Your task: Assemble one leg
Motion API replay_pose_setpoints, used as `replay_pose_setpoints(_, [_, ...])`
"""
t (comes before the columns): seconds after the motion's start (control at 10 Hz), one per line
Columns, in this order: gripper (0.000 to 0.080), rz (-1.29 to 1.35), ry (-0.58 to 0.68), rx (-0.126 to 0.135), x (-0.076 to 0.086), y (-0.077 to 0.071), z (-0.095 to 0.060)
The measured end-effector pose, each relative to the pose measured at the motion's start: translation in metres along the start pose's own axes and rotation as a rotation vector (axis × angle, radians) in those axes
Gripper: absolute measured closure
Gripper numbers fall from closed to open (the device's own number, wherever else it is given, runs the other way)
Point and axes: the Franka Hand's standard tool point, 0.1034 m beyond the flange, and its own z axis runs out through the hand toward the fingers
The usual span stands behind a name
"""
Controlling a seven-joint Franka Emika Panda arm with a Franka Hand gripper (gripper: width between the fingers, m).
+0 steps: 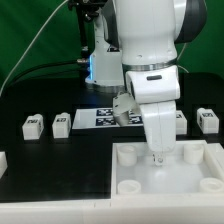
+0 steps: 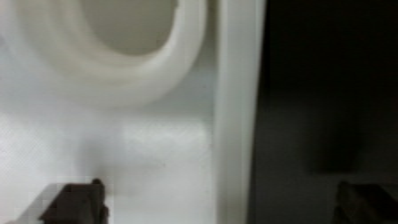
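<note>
One pincer: the pincer hangs low over the tabletop, near that part's far rim. In the wrist view its dark fingertips stand wide apart with nothing clamped between them.
Under the pincer: the wrist view shows the tabletop's white floor, a raised rim and then the dark worktop. The parted jaws seem to straddle that rim.
Legs: four show, all lying loose on the black worktop in a row toward its far edge. None is in the pincer or in the tabletop.
Left group: the first leg and second leg sit side by side toward the far corner at the exterior view's left, well apart from the pincer.
Right side: the third leg and fourth leg sit toward the far corner at the exterior view's right. Of the four they look nearest the pincer, lying beyond it toward the far edge.
Long axis: the legs are too small to tell for sure.
Between the groups: the marker board lies flat, partly hidden by the arm.
Tabletop contents: each round socket in sight, such as the socket at a far corner, is empty.
Step in hand: no leg is fitted yet, and one must be fetched first.
</note>
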Motion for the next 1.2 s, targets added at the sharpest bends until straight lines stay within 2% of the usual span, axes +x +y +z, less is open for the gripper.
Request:
replay_pose_setpoints(0.4, [0.0151, 0.019, 0.0, -0.002, 0.001, 0.0, -0.002])
replay_pose_setpoints(0.5, [0.0151, 0.092, -0.004, -0.011, 0.008, -0.006, -0.014])
replay_pose_setpoints(0.7, [0.0151, 0.202, -0.013, -0.03, 0.031, -0.026, -0.039])
replay_pose_setpoints(1.0, [0.0151, 0.607, 0.006, -0.059, 0.078, -0.034, -0.072])
replay_pose_setpoints(1.2, [0.0151, 0.859, 0.038, -0.074, 0.103, -0.035, -0.076])
